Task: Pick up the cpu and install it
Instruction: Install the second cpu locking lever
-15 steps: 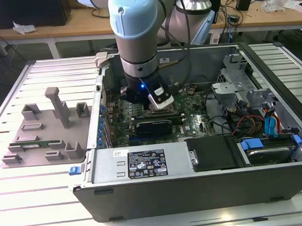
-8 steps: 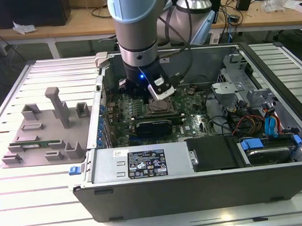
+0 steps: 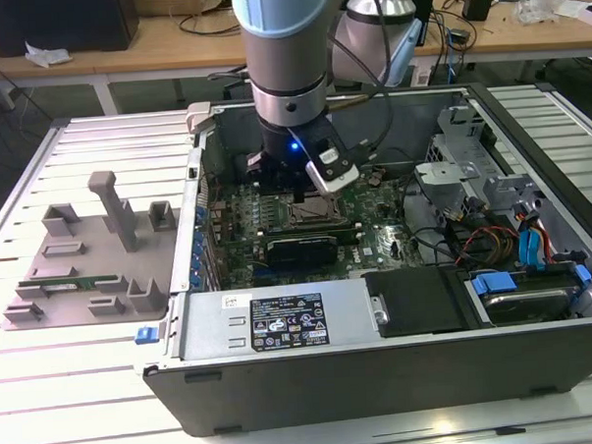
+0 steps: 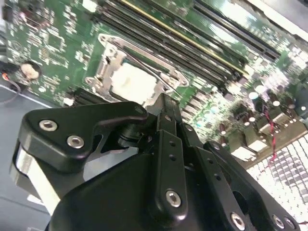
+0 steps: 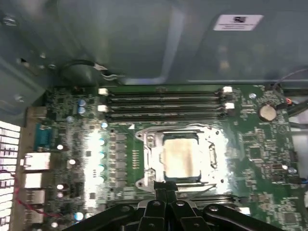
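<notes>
1. Sitting flat in its socket point(image 5: 179, 159) on the motherboard point(image 5: 250, 139), the cpu point(image 5: 181, 157) shows its silvery-grey top inside the metal retention frame in both wrist views; in the second wrist view it is the pale square point(image 4: 135, 83).
2. I hold nothing: my claw point(image 5: 166, 192) has its fingers point(image 4: 166, 115) pressed together, and the tips hang just above the socket's edge, apart from the chip.
3. Four long memory slots point(image 5: 163, 106) run beside the socket, with a coin cell battery point(image 5: 267, 112) near their far end.
4. In the exterior view my arm point(image 3: 284, 55) reaches down into the open computer case point(image 3: 381, 376), with my claw point(image 3: 309, 187) over the socket point(image 3: 311, 218).
5. On the exterior view's left, a grey parts fixture point(image 3: 86, 256) lies on the slatted table point(image 3: 68, 409), right beside the case.
</notes>
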Action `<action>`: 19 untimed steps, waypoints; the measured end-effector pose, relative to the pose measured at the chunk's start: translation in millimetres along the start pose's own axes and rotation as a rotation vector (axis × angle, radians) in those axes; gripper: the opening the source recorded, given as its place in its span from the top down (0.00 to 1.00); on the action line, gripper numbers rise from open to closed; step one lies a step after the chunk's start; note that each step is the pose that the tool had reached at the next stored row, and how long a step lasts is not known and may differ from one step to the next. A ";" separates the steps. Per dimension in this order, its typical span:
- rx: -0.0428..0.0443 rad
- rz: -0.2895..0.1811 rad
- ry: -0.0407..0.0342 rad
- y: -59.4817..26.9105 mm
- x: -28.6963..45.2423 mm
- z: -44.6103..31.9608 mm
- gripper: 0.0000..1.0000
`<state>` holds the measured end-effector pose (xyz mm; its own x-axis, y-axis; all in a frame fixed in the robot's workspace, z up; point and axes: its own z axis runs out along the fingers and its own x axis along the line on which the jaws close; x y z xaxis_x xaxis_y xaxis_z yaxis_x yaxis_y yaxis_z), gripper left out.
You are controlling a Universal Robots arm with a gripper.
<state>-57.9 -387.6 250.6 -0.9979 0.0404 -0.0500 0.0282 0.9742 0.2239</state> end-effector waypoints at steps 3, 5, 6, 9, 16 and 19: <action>0.0178 0.006 -0.0001 0.2 -7.1 0.5 0.89; 0.0280 0.012 -0.0013 -0.1 -9.5 1.4 0.89; 0.0290 0.014 -0.0017 -0.6 -9.7 1.7 0.89; 0.0301 0.018 -0.0019 -2.7 -9.7 4.8 0.89; 0.0306 0.022 -0.0024 -10.9 2.3 24.9 0.89; 0.0305 0.024 -0.0028 -13.4 12.9 34.1 0.89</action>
<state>-69.2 -392.6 213.8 -0.9968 0.0649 -0.0477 0.0544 0.9792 0.1953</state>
